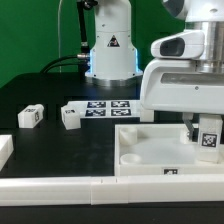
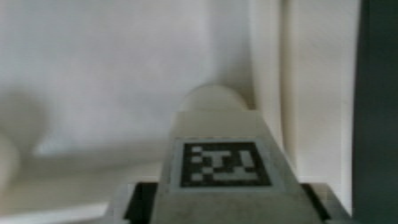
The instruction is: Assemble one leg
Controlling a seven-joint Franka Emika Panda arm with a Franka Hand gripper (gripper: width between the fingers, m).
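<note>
One leg [image 1: 208, 137] is gripped by the gripper [image 1: 204, 128], pinched between the fingers and held over the near right corner of the tray [image 1: 135, 160] as the exterior view shows it. In the wrist view the leg [image 2: 224, 150] points toward the tray's wall [image 2: 294, 80]. Seating seems under way, not finished; contact cannot be judged. Three other blocks [image 1: 30, 116] [image 1: 72, 116] lie on the table [image 1: 50, 95], near the marker board [image 1: 110, 107]. Nothing else is seen inside the tray.

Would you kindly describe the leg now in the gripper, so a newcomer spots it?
Start at the tray on the exterior view's right. The gripper holds a tagged leg over the tray's corner. Three similar legs lie loose on the black table, away from it.
</note>
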